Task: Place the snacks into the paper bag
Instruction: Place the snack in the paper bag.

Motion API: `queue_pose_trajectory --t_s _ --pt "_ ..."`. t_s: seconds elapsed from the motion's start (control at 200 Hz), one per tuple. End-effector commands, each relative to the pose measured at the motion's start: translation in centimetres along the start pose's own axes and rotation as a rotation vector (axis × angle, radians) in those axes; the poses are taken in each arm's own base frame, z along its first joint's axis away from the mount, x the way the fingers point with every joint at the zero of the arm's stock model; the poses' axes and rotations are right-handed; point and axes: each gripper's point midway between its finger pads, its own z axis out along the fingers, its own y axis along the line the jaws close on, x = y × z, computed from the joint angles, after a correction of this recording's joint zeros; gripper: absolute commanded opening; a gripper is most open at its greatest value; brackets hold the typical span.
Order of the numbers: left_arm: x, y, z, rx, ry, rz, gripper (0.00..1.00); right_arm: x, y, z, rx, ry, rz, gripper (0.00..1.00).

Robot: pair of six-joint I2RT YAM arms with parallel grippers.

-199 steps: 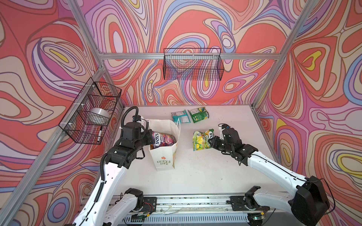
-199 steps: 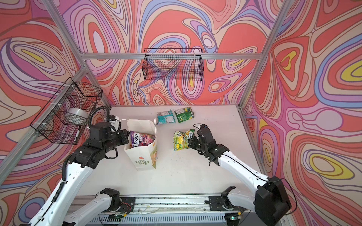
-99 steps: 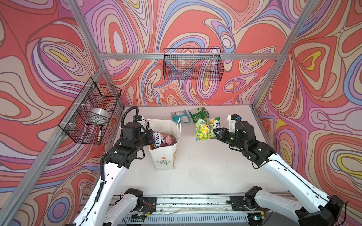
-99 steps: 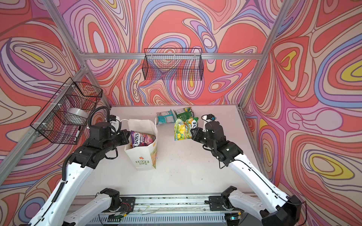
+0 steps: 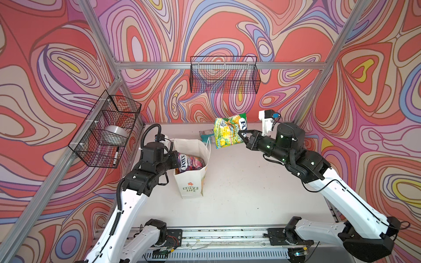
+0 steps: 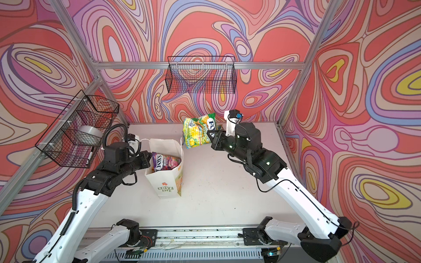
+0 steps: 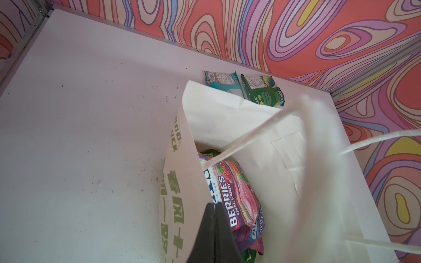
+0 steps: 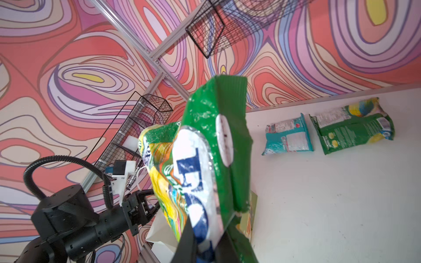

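**Item in hand.** The yellow-green packet [image 5: 229,132] is glossy and crinkled, with a green top seam and a white-and-blue FOX'S badge. It hangs tilted, clear of the surface [image 5: 239,189], and its bulk projects ahead of the right pincer [image 5: 244,136]. The right pincer is closed tight on one edge of the packet, jaws almost meeting through the foil. I judge the grip marginal: an edge hold on slippery film may let the packet swing or slide.

**Destination.** The paper bag [image 5: 191,184] stands upright with its mouth open. It is below the right pincer and well apart from it, off toward the other arm. The left pincer [image 7: 213,218] is fully closed on the bag's near wall at the rim. A purple packet [image 7: 230,200] lies inside near the top, with others partly visible beneath.

**Recommended.**
- Carry the load steadily until it is over the mouth.
- Lower it clear of the cord handles.
- Lead with the narrow end into the gap beside the purple packet.
- Release only once it is below the rim.
- The left pincer should hold the wall firm throughout.

**Outstanding.** A teal packet [image 8: 288,136] and a green packet [image 8: 353,127] lie flat on the surface, just beside each other, beyond the right pincer.
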Motion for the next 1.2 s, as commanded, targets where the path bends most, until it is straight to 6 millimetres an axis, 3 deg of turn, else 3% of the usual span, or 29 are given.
queue_pose_trajectory --t_s 0.0,0.16,0.285,0.586,0.947,1.197 --pt "-1.2 -0.7 -0.7 0.028 -0.041 0.009 0.00 -0.5 3.4 1.3 -0.069 -0.002 -0.081 0.00" --pt "-1.2 -0.8 -0.7 0.034 -0.040 0.011 0.00 1.3 6.5 4.1 -0.101 0.058 -0.158 0.00" --pt "-1.2 -0.8 -0.7 0.037 -0.039 0.010 0.00 3.3 7.6 6.3 -0.107 0.107 -0.193 0.00" --pt "-1.2 -0.9 -0.7 0.039 -0.039 0.011 0.00 7.8 6.2 10.3 -0.029 0.235 -0.247 0.00" --pt "-1.2 -0.9 -0.8 0.041 -0.039 0.010 0.00 9.7 3.3 11.7 0.098 0.290 -0.301 0.00" --pt "-1.1 -0.9 -0.7 0.040 -0.038 0.010 0.00 11.6 3.4 12.6 0.138 0.352 -0.369 0.00"
